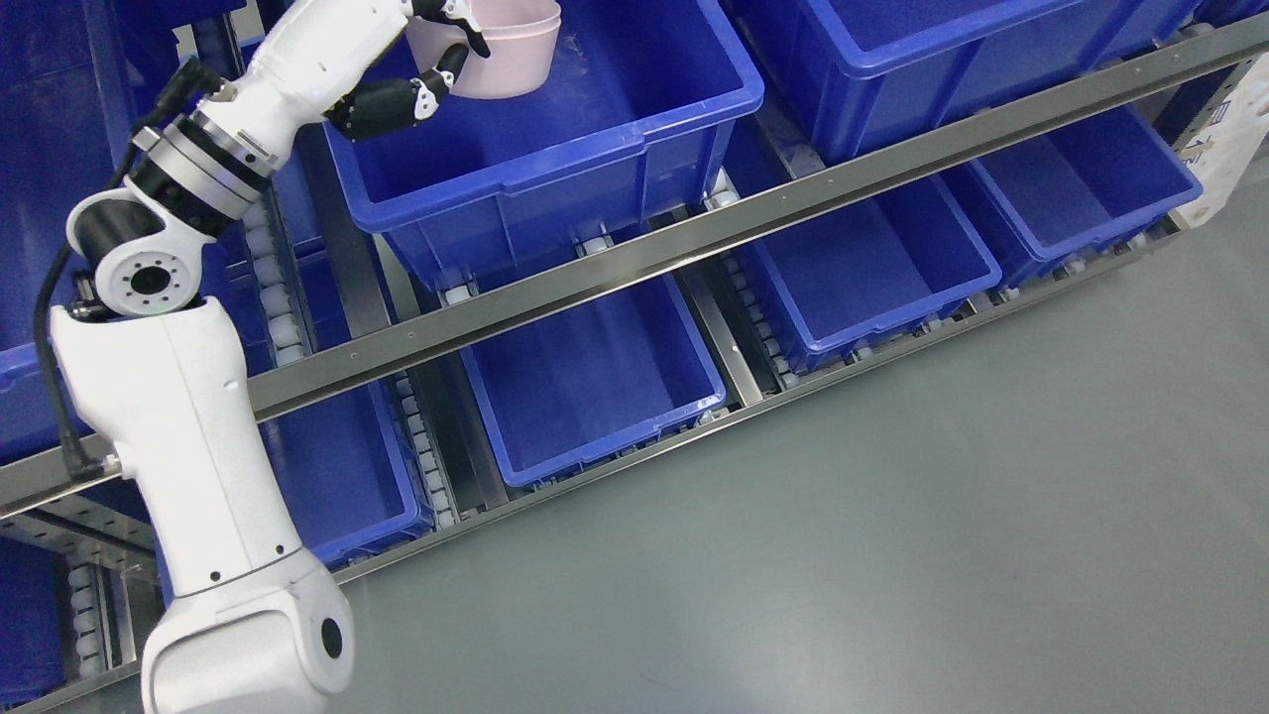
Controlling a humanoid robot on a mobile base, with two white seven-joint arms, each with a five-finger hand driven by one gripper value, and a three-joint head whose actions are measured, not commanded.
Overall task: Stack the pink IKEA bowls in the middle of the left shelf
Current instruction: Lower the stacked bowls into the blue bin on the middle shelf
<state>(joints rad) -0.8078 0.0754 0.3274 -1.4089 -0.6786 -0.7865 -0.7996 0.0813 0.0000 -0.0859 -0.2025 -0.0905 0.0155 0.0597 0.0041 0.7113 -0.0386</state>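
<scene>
One pink bowl point(496, 50) pinched in the left hand's point(431, 69) fingers, above a blue bin point(555, 159).

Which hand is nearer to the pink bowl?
Left. The left hand grips the pink bowl with its fingers over the blue bin. The right hand is out of view.

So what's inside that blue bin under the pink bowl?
The bin shows only bare blue walls and floor where visible. The bowl, gripped by the left hand, covers its far corner, so anything there is hidden.
</scene>
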